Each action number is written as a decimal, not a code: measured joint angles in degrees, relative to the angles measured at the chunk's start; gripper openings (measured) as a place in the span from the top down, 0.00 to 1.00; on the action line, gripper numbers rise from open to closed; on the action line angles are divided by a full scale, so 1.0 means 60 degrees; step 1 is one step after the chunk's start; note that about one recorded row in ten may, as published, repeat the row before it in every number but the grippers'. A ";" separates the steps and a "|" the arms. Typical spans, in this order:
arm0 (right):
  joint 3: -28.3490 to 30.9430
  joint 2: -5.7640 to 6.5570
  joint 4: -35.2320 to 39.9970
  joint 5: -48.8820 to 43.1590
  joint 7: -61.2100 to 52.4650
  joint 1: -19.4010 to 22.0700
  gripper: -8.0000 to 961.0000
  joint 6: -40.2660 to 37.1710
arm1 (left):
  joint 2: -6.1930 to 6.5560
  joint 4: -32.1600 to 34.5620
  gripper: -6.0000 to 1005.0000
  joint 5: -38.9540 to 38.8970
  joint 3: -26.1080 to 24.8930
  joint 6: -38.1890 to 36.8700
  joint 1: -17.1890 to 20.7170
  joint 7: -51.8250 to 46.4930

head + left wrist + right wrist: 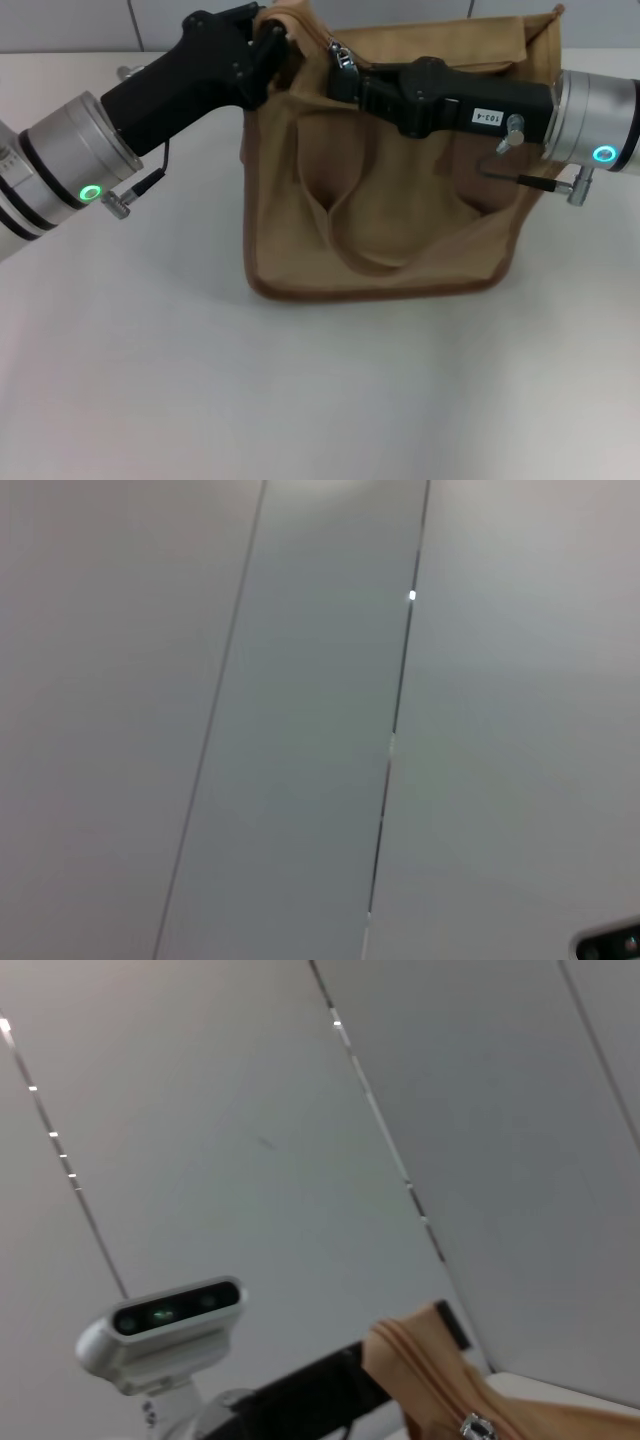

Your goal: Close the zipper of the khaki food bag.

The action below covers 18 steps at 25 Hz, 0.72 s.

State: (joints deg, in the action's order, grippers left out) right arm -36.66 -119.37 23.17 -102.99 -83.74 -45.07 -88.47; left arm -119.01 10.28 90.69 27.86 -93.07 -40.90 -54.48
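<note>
One bag (385,215) stands on the white table (300,400), a strap (345,225) drooping down its front. Two arms meet at its top seam. The right gripper (345,80) – its body carries a small label reading "103-4" (484,116) – reaches in from the right to the zipper (342,55); its jaws look closed on the silver slider. The left gripper (268,45) pinches the bag's top left corner. The far side of the bag is hidden.
</note>
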 joint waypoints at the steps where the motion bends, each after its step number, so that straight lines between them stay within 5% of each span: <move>1: 0.0000 0.0002 0.0005 0.0000 -0.0033 0.0029 0.99 0.0064 | 0.0007 0.0001 0.99 -0.0060 0.0000 -0.0001 0.0042 -0.0022; 8: 0.0092 0.0032 0.0481 0.0033 -0.0349 0.0654 0.99 0.0164 | 0.0046 0.0084 0.99 -0.0457 -0.0024 0.0065 0.0321 -0.0084; 18: 0.0218 0.0105 0.2519 0.0509 -0.0805 0.2700 0.99 -0.0706 | 0.0090 0.0234 0.99 -0.0599 -0.0273 0.0313 0.0502 -0.0214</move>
State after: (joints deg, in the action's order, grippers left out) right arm -35.35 -118.73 38.29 -99.94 -88.57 -28.87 -92.70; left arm -118.47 11.68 87.10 26.22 -91.19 -37.89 -55.77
